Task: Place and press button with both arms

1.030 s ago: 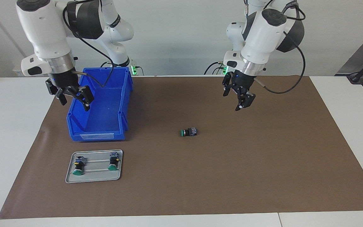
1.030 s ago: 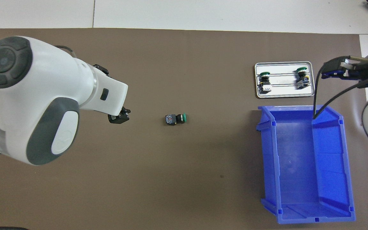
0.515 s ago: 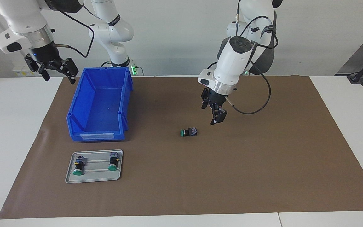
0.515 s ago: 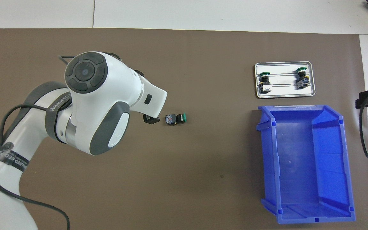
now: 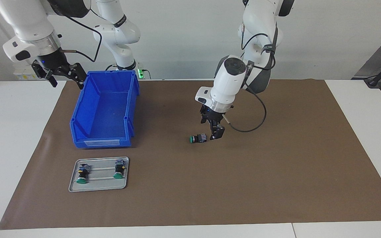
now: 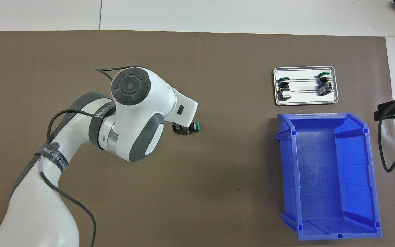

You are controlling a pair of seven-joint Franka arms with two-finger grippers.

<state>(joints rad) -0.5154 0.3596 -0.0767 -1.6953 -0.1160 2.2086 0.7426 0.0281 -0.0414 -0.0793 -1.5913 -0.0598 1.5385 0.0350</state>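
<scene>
Reaching down over the brown mat (image 5: 276,172), the left gripper (image 5: 213,131) has its fingers spread, and it holds nothing. It is still well above the grey back end of the button (image 5: 198,138), which lies on its side near the middle of the mat with its green cap pointing toward the right arm's end of the table.

What could go wrong? The button is small and round, so if a finger bumps it first it may roll or spin away. If the fingers close on only the back end, it may tip or slip out.

The right gripper (image 5: 63,73) waits up high, fingers spread, by the blue bin (image 5: 104,109). Two more buttons sit on the grey tray (image 5: 98,187), next to the bin.

From the facing view you can see the gap between fingers and button — from overhead a black finger hides the back end of the button (image 6: 194,127), and only its black middle and green cap peek out.
</scene>
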